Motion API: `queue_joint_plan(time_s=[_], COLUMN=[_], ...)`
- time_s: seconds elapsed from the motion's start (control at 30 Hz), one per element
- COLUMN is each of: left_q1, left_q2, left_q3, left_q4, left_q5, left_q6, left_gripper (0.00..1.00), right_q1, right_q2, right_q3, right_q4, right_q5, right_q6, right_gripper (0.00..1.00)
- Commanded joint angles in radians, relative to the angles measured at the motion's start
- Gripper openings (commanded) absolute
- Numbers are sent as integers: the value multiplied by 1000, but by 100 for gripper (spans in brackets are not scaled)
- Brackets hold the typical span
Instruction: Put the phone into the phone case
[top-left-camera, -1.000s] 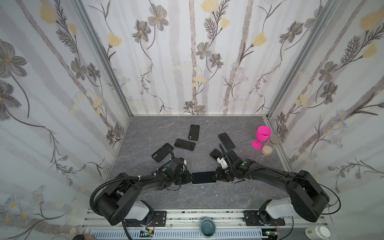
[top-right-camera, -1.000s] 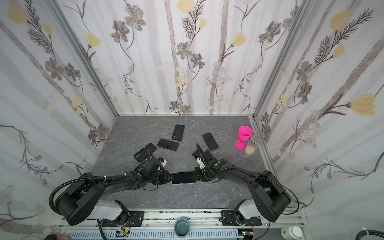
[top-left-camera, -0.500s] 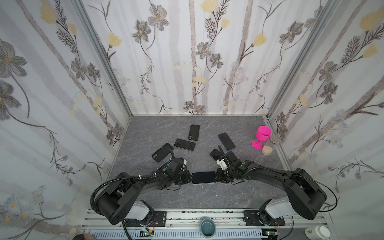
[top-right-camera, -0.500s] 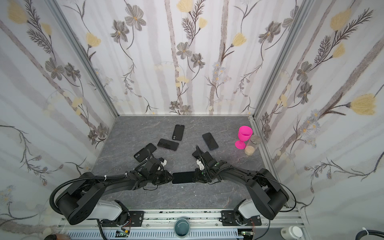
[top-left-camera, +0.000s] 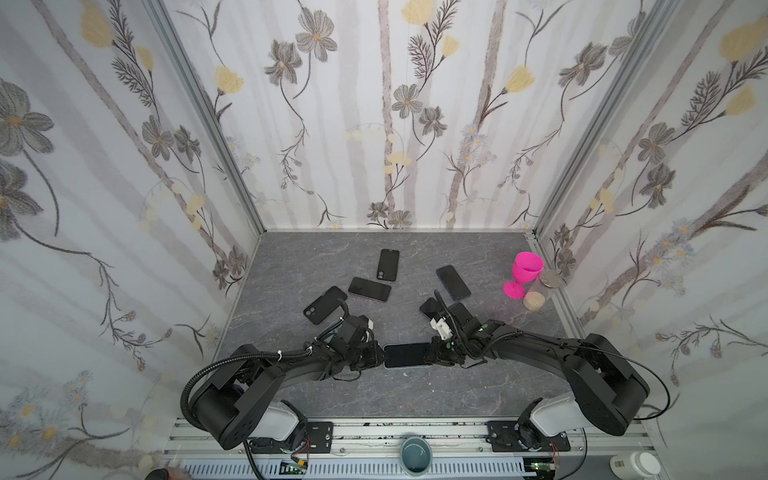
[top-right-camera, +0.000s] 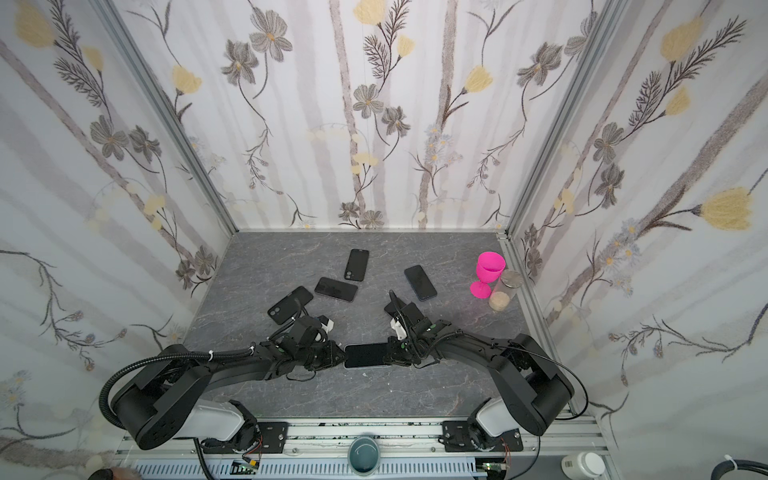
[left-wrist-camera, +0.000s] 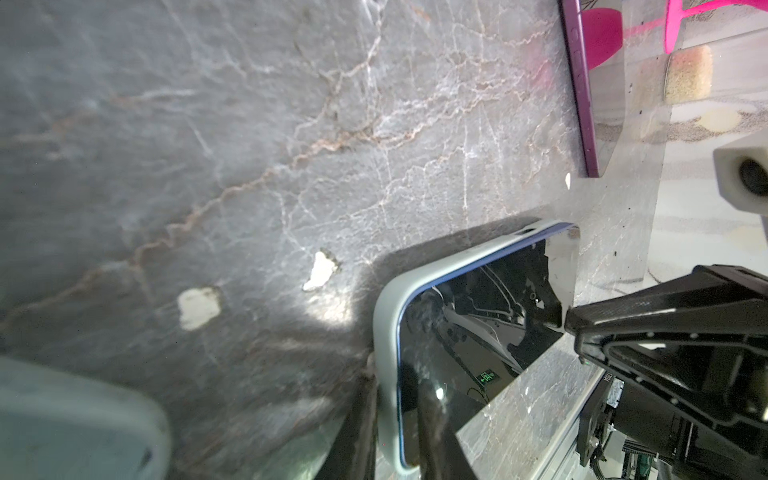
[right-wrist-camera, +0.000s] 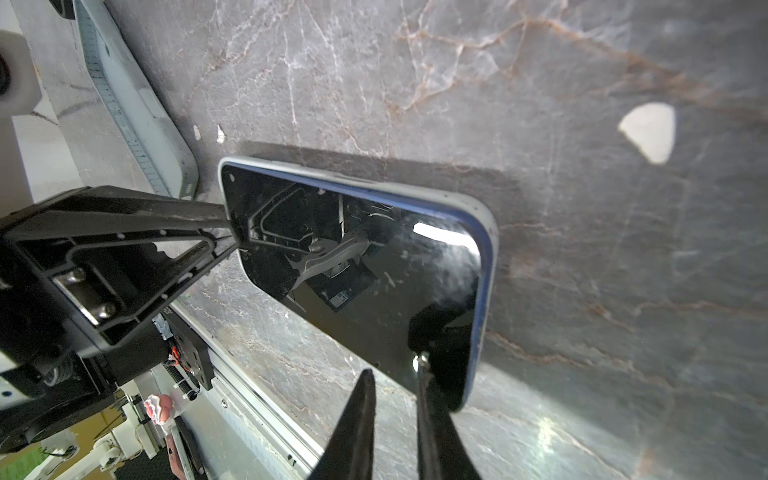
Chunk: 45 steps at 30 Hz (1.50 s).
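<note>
A phone (top-left-camera: 406, 355) with a black screen and a blue edge lies lengthwise between my two grippers, near the front middle of the table in both top views. It sits inside a pale grey phone case (left-wrist-camera: 384, 316), whose rim wraps its side and corners. My left gripper (left-wrist-camera: 392, 395) is shut on the left end, with one finger outside the case rim and the other on the screen. My right gripper (right-wrist-camera: 394, 365) is still part open at the right end. One of its fingertips (right-wrist-camera: 420, 361) lies on the screen near a corner, and the other stands just past the edge.
Several dark phones and cases lie further back (top-left-camera: 387, 264), (top-left-camera: 369, 289), (top-left-camera: 325, 304), (top-left-camera: 453, 282); another (top-left-camera: 430, 306) is partly under my right arm. A pink goblet (top-left-camera: 524, 274) and a glass jar (top-left-camera: 540, 291) of sand stand at the right wall. Flowered walls close three sides.
My right gripper's jaws have drawn in on the phone's right end. The phone, the case and the left arm stay where they were.
</note>
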<state>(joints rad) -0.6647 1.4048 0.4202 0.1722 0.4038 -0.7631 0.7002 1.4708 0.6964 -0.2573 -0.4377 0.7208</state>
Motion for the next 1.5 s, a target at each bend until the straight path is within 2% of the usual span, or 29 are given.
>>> queue_joint_plan(time_s=[0.0, 0.17, 0.43, 0.77, 0.9, 1.47], left_q1=[0, 0, 1, 0, 1, -10], left_q2=[-9, -4, 6, 20, 24, 40], left_q3=[-7, -7, 0, 2, 2, 2], left_q4=[-55, -56, -53, -50, -50, -48], left_q5=[-32, -32, -24, -12, -3, 4], left_q6=[5, 5, 8, 5, 5, -2], left_gripper=[21, 21, 21, 21, 21, 22], right_q1=[1, -1, 2, 3, 5, 15], right_q2=[-15, -45, -9, 3, 5, 30], right_q3=[20, 23, 17, 12, 7, -15], right_q4=[-33, -63, -92, -71, -56, -21], right_q5=[48, 95, 131, 101, 84, 55], right_q6=[-21, -32, -49, -50, -47, -32], right_gripper=[22, 23, 23, 19, 13, 10])
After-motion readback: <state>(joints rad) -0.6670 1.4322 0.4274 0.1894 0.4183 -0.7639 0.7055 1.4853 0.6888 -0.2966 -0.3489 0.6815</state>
